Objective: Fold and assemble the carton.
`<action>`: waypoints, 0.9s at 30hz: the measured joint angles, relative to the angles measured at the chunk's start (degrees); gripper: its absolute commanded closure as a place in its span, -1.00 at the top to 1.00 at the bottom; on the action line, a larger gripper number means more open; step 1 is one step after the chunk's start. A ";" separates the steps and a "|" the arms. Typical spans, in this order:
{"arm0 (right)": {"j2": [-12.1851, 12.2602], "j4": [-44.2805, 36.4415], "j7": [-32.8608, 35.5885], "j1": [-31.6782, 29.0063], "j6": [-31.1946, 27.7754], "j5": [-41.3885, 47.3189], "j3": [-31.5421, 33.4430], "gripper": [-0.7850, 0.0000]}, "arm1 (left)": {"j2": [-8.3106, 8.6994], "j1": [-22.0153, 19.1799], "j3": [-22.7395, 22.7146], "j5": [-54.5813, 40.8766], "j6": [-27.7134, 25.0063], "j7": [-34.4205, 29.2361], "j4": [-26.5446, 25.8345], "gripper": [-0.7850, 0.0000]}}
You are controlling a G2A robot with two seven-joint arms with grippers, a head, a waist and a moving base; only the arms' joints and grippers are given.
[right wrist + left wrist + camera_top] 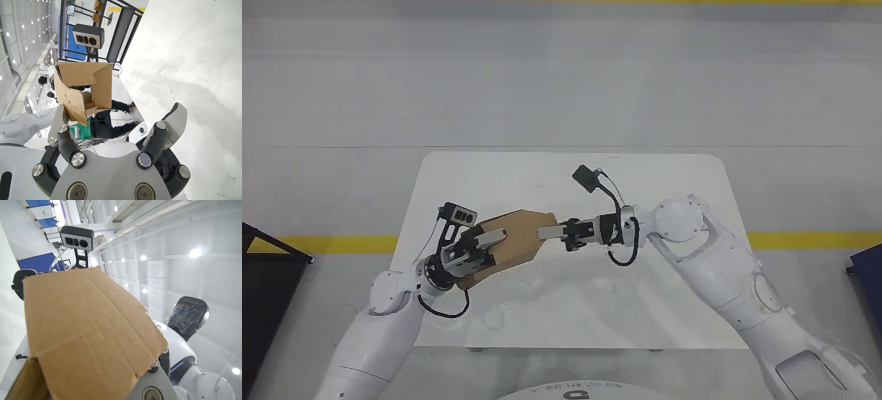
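Note:
A brown cardboard carton [514, 238] is held above the white table [662, 185], near its left front. My left gripper [480, 246] is shut on the carton's left end, and a creased panel [88, 317] hides most of its fingers. My right gripper [551, 232] is at the carton's right end with its fingers spread open. In the right wrist view the carton's open end [85, 87] faces me with loose flaps. One flap lies against one finger [60, 121]; the other finger [175, 113] stands apart over the table.
A dark rack [264, 270] stands on the floor left of the table, and a blue object [868, 268] stands to the right. The table's far half and right side are bare.

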 measured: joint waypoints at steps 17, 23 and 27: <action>1.46 -2.18 2.51 -4.47 -5.12 1.38 4.78 1.00 | -0.36 0.17 -0.38 1.16 0.05 0.12 -0.04 -1.00; 0.98 -2.13 1.66 -2.76 -3.26 0.35 2.23 1.00 | -0.51 0.17 -0.06 2.00 0.20 0.42 -0.08 -1.00; 0.73 -1.65 1.37 -1.74 -2.68 0.05 1.12 1.00 | -0.60 0.06 -0.03 2.12 0.30 0.40 0.01 -1.00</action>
